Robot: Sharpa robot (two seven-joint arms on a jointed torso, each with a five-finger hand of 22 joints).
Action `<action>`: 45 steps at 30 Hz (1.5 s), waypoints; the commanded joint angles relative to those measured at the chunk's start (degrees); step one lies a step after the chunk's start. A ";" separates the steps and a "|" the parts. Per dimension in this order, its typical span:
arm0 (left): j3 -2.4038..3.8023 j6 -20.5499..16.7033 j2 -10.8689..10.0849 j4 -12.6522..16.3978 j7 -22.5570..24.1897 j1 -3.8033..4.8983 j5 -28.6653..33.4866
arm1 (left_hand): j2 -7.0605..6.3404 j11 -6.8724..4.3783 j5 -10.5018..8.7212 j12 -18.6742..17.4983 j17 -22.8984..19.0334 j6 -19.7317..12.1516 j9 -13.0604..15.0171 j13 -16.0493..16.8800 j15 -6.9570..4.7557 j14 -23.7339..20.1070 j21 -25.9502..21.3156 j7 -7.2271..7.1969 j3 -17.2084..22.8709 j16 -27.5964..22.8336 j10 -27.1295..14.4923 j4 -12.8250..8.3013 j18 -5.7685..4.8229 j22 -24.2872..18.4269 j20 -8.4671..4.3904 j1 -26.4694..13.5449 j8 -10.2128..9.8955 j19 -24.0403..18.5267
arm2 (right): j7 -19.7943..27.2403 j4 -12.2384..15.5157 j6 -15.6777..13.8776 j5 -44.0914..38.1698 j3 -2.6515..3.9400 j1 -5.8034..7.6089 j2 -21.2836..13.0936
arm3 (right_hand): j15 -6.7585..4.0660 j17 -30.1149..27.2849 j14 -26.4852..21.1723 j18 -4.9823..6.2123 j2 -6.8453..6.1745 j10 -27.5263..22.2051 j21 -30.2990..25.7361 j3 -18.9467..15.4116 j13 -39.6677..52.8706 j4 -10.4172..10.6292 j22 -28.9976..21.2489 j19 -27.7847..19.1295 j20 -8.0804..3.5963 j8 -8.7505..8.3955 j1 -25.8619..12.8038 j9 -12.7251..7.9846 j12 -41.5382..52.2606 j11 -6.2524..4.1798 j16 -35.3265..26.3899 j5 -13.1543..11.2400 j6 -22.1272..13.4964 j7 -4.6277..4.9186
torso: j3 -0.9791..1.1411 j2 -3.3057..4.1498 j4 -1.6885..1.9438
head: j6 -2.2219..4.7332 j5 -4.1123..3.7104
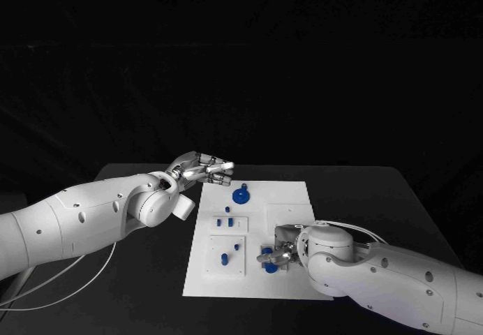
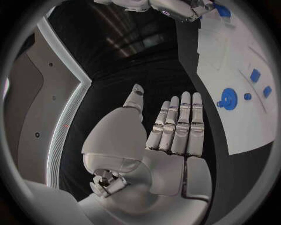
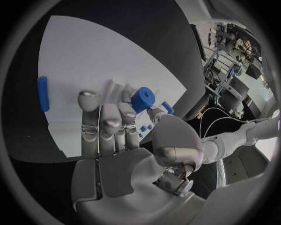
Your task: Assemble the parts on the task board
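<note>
The white task board lies in the middle of the black table. My right hand hovers over its near right part and pinches a blue cylindrical part between thumb and fingers. A blue peg lies flat on the board beyond the fingers. A round blue part stands near the far left of the board, with small blue pieces set in raised plates nearer me. My left hand hangs at the board's far left corner, fingers straight and holding nothing; the round part lies beside it.
A white cable loops over the table's near left side under my left arm. Dark table surface runs right of the board to the table's edge. My right hand also shows past the board in the left wrist view.
</note>
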 commanded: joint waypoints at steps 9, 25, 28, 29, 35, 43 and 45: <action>0.04 0.32 0.09 -0.05 0.10 0.11 -0.22 | 0.50 -0.05 0.09 -0.11 0.10 0.00 0.02 0.09 0.08 -0.28 0.20 0.42 -0.20 -0.18 -0.39 0.19 1.03 0.06 0.25 -0.27 0.36 -0.25 | -0.85 1.06 -0.37 1.09 -0.13 -0.24 -0.79 | -0.27 0.63 0.14 -0.46 1.84 0.18 0.40 -13.02 0.72 5.59 0.02 2.80 -0.32 -0.11 1.41 0.04 -0.47 -0.14 -0.06 -0.12 0.19 0.18 | 0.06 0.00 0.00 | 0.00 0.10; 0.04 0.41 0.10 -0.27 -0.01 0.11 -0.26 | 0.48 -0.03 0.08 -0.11 0.08 0.00 0.02 0.09 0.12 -0.43 0.17 0.43 -0.20 -0.19 -0.42 0.23 1.01 0.04 0.28 -0.29 0.36 -0.34 | -0.16 3.47 -3.56 -0.20 1.01 -0.26 -2.97 | -0.30 0.81 0.26 -0.45 4.56 0.30 0.49 -22.19 1.23 6.44 -0.16 2.80 -0.28 -0.13 2.73 0.04 -0.81 -0.02 -0.47 -0.14 0.12 0.14 | 0.13 0.01 -0.04 | 0.17 0.29; 0.03 0.45 0.11 -0.38 -0.04 0.11 -0.26 | 0.50 -0.03 0.08 -0.11 0.09 0.00 0.02 0.09 0.13 -0.46 0.16 0.43 -0.19 -0.19 -0.42 0.25 1.01 0.04 0.29 -0.31 0.36 -0.36 | 0.22 3.81 -4.18 -0.28 1.37 -0.27 -3.61 | -0.30 0.79 0.26 -0.45 4.43 0.29 0.48 -22.26 1.23 6.43 -0.17 2.80 -0.28 -0.14 2.73 0.04 -0.82 -0.01 -0.49 -0.14 0.09 0.15 | 0.11 0.00 -0.02 | 0.19 0.33; 0.03 0.46 0.10 -0.44 -0.05 0.11 -0.26 | 0.50 -0.03 0.08 -0.11 0.09 0.00 0.02 0.09 0.13 -0.46 0.16 0.43 -0.19 -0.19 -0.42 0.25 1.01 0.04 0.29 -0.31 0.36 -0.36 | 0.43 3.95 -4.49 -0.24 1.56 -0.27 -4.02 | -0.30 0.74 0.25 -0.44 4.20 0.29 0.42 -22.38 1.23 6.43 -0.19 2.80 -0.28 -0.14 2.68 0.03 -0.84 -0.01 -0.55 -0.14 0.08 0.15 | 0.08 -0.01 -0.03 | 0.21 0.35; 0.03 0.40 -0.03 -0.62 -0.10 0.10 -0.26 | 0.50 -0.03 0.08 -0.11 0.09 0.00 0.02 0.09 0.13 -0.46 0.16 0.43 -0.19 -0.19 -0.42 0.25 1.01 0.04 0.29 -0.31 0.36 -0.36 | 3.20 4.80 -5.70 0.92 2.19 -0.27 -5.97 | -0.28 0.08 0.07 -0.40 2.35 -0.03 -0.34 -22.33 1.09 5.79 -0.50 2.68 -0.27 -0.20 3.46 0.00 -1.23 0.09 -1.33 -0.14 -0.42 0.30 | 0.07 0.01 -0.04 | 0.19 0.53; 0.03 0.50 -0.07 -0.69 -0.10 0.10 -0.26 | 0.50 -0.03 0.08 -0.11 0.09 0.00 0.02 0.09 0.13 -0.46 0.16 0.43 -0.19 -0.19 -0.42 0.25 1.01 0.04 0.29 -0.31 0.36 -0.36 | 11.02 5.80 -8.96 3.66 2.60 -0.28 -8.91 | 0.12 -1.86 -0.06 0.37 -4.83 -1.26 -2.55 -13.81 0.57 1.02 -1.55 2.54 0.12 -0.18 15.22 1.10 -1.90 0.90 -3.46 0.90 -4.47 1.54 | 0.07 0.00 -0.02 | 0.18 0.93; 0.03 0.51 -0.10 -0.70 -0.10 0.10 -0.26 | 0.48 -0.03 0.08 -0.12 0.10 0.01 0.02 0.09 0.13 -0.50 0.15 0.43 -0.16 -0.19 -0.42 0.20 1.01 0.05 0.31 -0.23 0.38 -0.40 | 12.04 5.86 -8.50 3.76 2.64 -0.28 -9.41 | 0.13 -2.09 -0.09 0.64 -7.19 -1.61 -2.81 -9.99 0.26 0.36 -1.68 2.58 0.30 -0.16 19.08 2.01 -1.69 0.93 -3.54 2.89 -4.37 1.55 | 0.07 0.01 -0.03 | 0.14 0.97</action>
